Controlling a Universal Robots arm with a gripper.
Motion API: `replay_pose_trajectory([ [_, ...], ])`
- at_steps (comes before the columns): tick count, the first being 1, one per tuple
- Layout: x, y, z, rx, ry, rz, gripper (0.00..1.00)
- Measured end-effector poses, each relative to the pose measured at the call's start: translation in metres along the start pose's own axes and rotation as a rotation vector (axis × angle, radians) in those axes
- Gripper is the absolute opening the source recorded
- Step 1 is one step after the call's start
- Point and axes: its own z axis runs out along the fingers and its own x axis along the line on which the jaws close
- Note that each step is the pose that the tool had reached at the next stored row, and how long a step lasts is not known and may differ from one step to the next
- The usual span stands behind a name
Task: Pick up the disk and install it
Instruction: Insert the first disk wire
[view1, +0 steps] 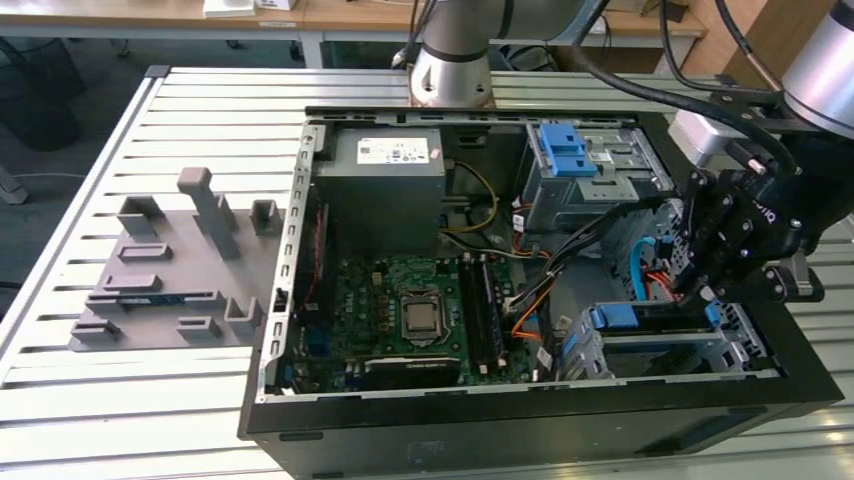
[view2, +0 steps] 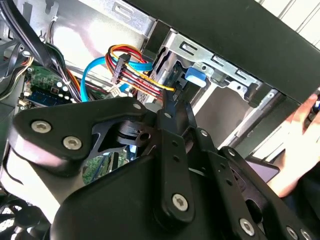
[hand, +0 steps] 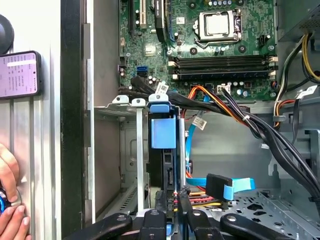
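- The gripper (view1: 714, 290) hangs low inside the open computer case (view1: 534, 425), at the exterior view's right; in the first wrist view its fingers (hand: 159, 205) stand narrow, part open at the end of the disk (hand: 164, 165).
- The disk stands on edge just ahead of the fingers, sunk into the metal drive cage (hand: 131, 150), its blue tab (hand: 163, 131) at the far end.
- Just beside the gripper, red, yellow and orange wires with a blue flat cable (view2: 100, 67) run to a black plug (hand: 217, 186).
- Farther out lies the green circuit board (view1: 414, 315), then the grey power box (view1: 384, 190).
- Well apart, outside the case wall, a phone (hand: 20, 75) rests on the slatted table (view1: 134, 400), a person's hand (hand: 10, 210) near it.
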Motion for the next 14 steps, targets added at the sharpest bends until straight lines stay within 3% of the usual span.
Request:
replay_pose_trajectory([
  [4, 0.0001, 0.0001, -0.0017, -0.0001, -0.0004, 0.000, 0.24],
  [5, 0.0001, 0.0001, -0.0018, -0.0001, -0.0004, 0.000, 0.16],
  [7, 0.0002, 0.0001, -0.0021, -0.0001, -0.0001, 0.000, 0.11],
  [12, 0.0002, 0.0001, -0.0023, -0.0001, -0.0001, 0.000, 0.11],
  [14, 0.0006, 0.0002, -0.0060, -0.0001, 0.0000, 0.000, 0.11],
])
